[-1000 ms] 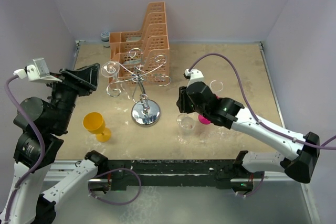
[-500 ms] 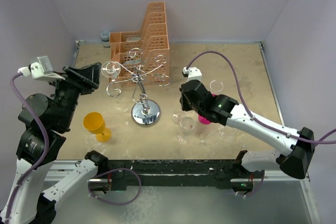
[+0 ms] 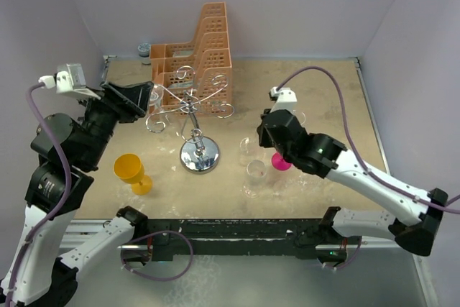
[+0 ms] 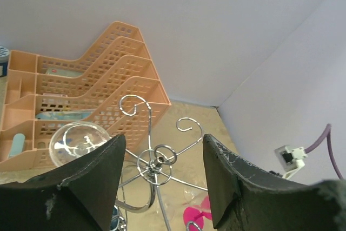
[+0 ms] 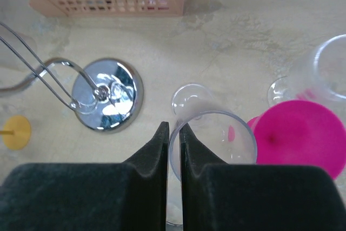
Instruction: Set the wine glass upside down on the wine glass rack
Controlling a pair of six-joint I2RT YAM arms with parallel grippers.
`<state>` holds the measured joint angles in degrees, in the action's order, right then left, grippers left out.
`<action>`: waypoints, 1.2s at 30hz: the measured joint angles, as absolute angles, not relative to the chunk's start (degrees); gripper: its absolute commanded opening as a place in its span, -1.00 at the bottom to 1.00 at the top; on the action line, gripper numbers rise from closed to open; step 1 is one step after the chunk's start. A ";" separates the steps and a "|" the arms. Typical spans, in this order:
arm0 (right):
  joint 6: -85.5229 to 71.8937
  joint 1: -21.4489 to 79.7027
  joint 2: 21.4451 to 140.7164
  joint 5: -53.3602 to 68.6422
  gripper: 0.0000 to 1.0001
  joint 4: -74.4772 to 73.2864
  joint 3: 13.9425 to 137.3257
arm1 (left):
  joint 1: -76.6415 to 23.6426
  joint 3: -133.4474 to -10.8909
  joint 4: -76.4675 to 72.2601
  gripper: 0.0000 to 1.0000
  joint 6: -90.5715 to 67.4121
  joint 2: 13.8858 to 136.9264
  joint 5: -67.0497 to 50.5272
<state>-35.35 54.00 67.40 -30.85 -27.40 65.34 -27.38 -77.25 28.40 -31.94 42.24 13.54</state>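
Observation:
The silver wire wine glass rack (image 3: 190,106) stands mid-table on its chrome base (image 5: 107,94). A clear glass (image 4: 78,142) hangs upside down on its left arm. My left gripper (image 4: 162,145) is open and empty, hovering by that side of the rack (image 4: 157,160), with the rack's hub seen between the jaws but farther off. My right gripper (image 5: 172,128) is shut on the rim of a clear wine glass (image 5: 213,139), one finger inside the bowl and one outside. In the top view that wine glass (image 3: 255,170) is right of the base, under the right gripper (image 3: 253,157).
An orange perforated basket (image 3: 194,55) stands behind the rack. A pink glass (image 5: 294,131) sits just right of the held glass, with another clear glass (image 5: 324,71) beyond it. A yellow glass (image 3: 131,170) stands at the front left.
My right gripper has closed on the clear glass's rim and the arm has shifted right. My left gripper has swung in toward the rack and opened wider.

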 measured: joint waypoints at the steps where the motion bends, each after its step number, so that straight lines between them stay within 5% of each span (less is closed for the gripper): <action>1: -35.75 54.00 65.78 -32.03 -1.00 -27.14 65.34 | -27.40 -77.84 28.42 0.13 -31.99 42.87 12.53; 23: -35.81 54.00 37.15 -46.50 -1.00 -3.25 64.77 | -27.38 -87.29 12.47 0.17 -52.14 64.66 -11.77; 36: -30.92 54.00 44.16 -43.75 -1.00 18.65 64.64 | -37.32 -83.55 -4.67 0.17 -69.93 72.73 -12.23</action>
<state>-30.92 54.00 44.16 -43.75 18.65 64.64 -37.32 -83.55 -4.67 -69.93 72.73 -12.23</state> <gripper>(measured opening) 0.099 0.583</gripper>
